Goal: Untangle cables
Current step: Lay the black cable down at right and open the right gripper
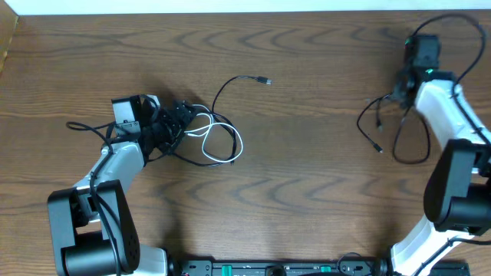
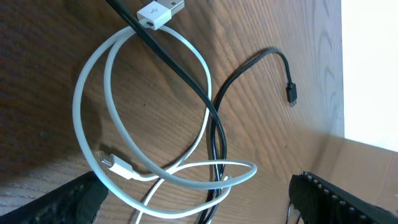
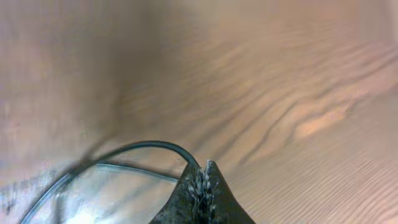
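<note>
A white cable (image 2: 78,112) lies in loose loops on the wooden table, crossed by a thin black cable (image 2: 180,71). The white cable's USB plug (image 2: 160,12) rests beside the black cable, whose small plug (image 2: 291,93) lies off to the right. My left gripper (image 2: 199,208) is open, and strands of both cables pass between its fingers. From overhead, the left gripper (image 1: 184,123) sits at the left edge of the white cable (image 1: 230,146). Far right, my right gripper (image 3: 205,171) is shut on another black cable (image 3: 143,145), which trails in loops (image 1: 368,126) below the right gripper (image 1: 397,93).
The left arm's own thick black wire (image 1: 84,126) trails to the left of its wrist. The table's far edge (image 1: 230,9) runs along the top, and a black bar (image 1: 268,268) lies at the front edge between the two arm bases.
</note>
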Controlling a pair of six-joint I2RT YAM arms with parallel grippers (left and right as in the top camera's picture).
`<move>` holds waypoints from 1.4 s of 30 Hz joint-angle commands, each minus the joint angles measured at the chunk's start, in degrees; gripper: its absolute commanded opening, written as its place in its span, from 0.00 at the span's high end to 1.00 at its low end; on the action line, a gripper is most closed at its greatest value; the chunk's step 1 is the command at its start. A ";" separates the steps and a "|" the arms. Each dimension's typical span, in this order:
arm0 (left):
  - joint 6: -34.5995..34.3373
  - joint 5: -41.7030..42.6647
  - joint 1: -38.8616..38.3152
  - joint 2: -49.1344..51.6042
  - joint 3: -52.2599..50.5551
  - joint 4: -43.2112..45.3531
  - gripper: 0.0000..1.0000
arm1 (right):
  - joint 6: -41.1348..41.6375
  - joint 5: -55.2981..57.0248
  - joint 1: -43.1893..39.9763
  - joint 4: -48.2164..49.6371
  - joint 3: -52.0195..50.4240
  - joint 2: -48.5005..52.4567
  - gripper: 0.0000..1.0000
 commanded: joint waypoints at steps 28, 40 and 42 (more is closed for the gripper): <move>2.12 -0.74 0.28 -0.09 0.72 -0.02 0.02 | 1.88 -31.85 -0.39 -29.70 0.63 -1.73 0.22; 2.95 -0.74 0.28 -0.09 0.72 -0.04 0.03 | -3.23 -16.24 4.59 -7.32 -17.16 -1.53 0.21; 3.06 -0.74 0.28 -0.09 0.72 -0.02 0.02 | -3.23 -16.37 3.21 -4.57 -18.62 -1.27 0.36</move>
